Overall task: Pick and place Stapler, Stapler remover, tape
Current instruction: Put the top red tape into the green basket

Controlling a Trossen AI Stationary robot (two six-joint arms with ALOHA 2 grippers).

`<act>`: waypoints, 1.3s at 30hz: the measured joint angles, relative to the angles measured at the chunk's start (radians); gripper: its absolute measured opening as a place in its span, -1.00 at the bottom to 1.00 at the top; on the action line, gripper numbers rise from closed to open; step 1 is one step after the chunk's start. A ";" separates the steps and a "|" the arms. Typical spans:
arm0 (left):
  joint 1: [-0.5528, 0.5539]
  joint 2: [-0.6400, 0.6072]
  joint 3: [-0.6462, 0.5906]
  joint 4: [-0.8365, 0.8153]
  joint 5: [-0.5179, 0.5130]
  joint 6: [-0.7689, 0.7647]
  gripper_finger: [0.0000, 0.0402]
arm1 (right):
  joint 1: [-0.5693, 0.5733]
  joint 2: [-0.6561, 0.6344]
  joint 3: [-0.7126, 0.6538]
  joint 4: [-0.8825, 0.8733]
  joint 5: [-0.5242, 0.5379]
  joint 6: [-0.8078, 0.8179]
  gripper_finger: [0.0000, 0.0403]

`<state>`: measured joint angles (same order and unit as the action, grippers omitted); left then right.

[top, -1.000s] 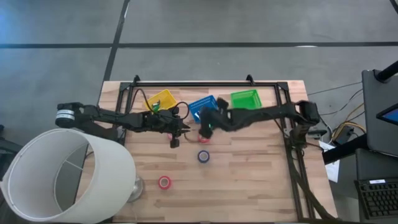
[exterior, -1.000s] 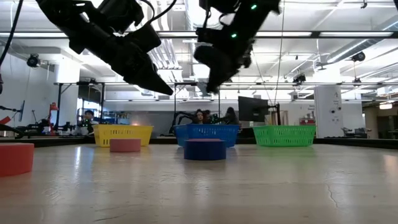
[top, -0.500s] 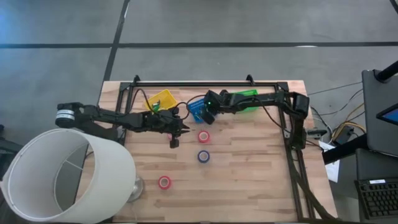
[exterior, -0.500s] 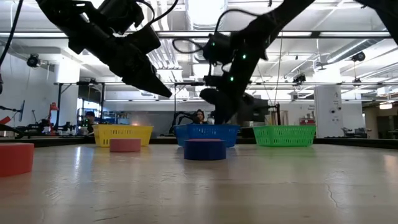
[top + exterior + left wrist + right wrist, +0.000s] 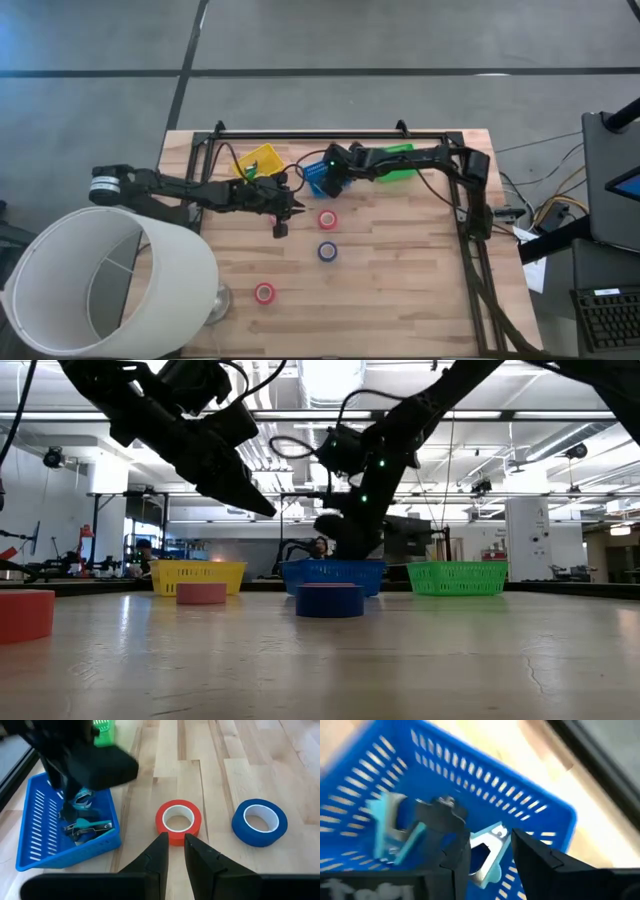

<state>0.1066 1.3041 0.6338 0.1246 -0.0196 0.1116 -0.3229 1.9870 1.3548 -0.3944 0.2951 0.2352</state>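
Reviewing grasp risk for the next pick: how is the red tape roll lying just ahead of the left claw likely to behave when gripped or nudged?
The red tape roll lies flat on its face, so it probably slides rather than rolls when nudged. Its hollow centre and thin ring suggest it is light and fairly stiff. The left claw stands narrow; it would likely need to open wider, or pinch one wall.

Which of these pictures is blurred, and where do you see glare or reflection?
Right wrist view: the blue basket and the items inside it are smeared by motion blur. Left wrist view: sharp; red tape and blue tape have crisp edges. Low view: bright ceiling lights reflect softly on the table. High view: even light, no glare.
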 joint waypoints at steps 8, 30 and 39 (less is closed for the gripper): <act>0.000 0.000 0.000 -0.005 0.000 0.000 -0.68 | 0.089 -0.138 0.005 -0.030 -0.076 0.063 -0.29; 0.000 0.000 0.000 -0.022 0.000 -0.019 -0.68 | 0.299 -0.003 -0.018 -0.057 -0.083 0.555 -0.30; 0.000 0.000 0.000 -0.023 0.000 -0.018 -0.68 | 0.305 0.047 -0.014 -0.062 -0.039 0.577 -0.32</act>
<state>0.1066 1.3041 0.6334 0.1013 -0.0196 0.0933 -0.0177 2.0342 1.3411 -0.4561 0.2562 0.8120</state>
